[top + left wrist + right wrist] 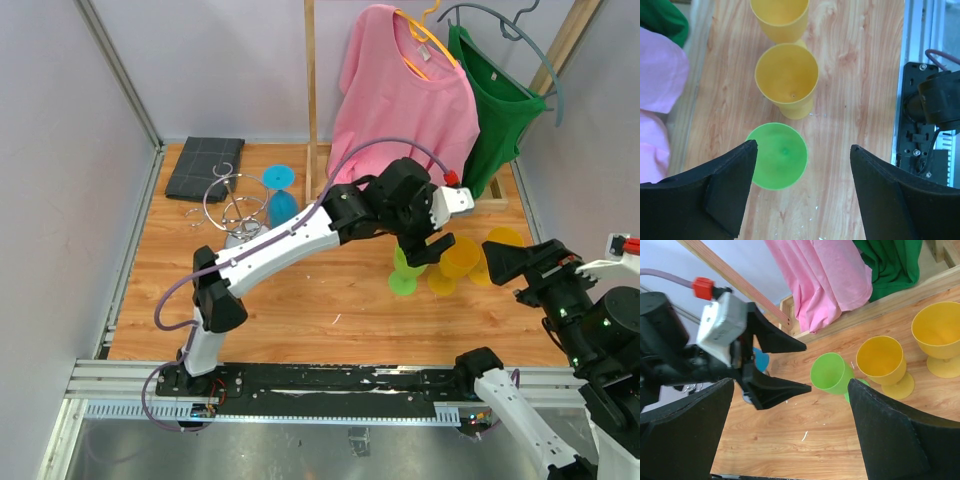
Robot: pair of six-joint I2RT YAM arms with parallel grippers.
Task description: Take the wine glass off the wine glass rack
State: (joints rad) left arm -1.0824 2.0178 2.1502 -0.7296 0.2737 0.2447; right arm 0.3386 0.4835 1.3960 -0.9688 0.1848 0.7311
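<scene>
Far left stands the wine glass rack [232, 205], a blue glass [282, 205] at it; the top view shows that. My left gripper [803, 150] hangs wide open and empty, above the upright green wine glass [777, 156] beside two yellow glasses [786, 75], a drop-off row, I judge. The wrist view shows the jaws clear of its rim. My right gripper [790, 390] is wide open, empty, moving, off to the right.

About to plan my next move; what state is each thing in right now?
left gripper: open, over the green glass, not touching it.
right gripper: open, empty.
green glass: upright on the table, free.
two yellow glasses: upright beside it.
blue glass: inverted at the rack, apparently hanging.
wine glass rack: upright.
pink shirt: hanging.
green shirt: hanging.
dark cloth: folded flat.
</scene>
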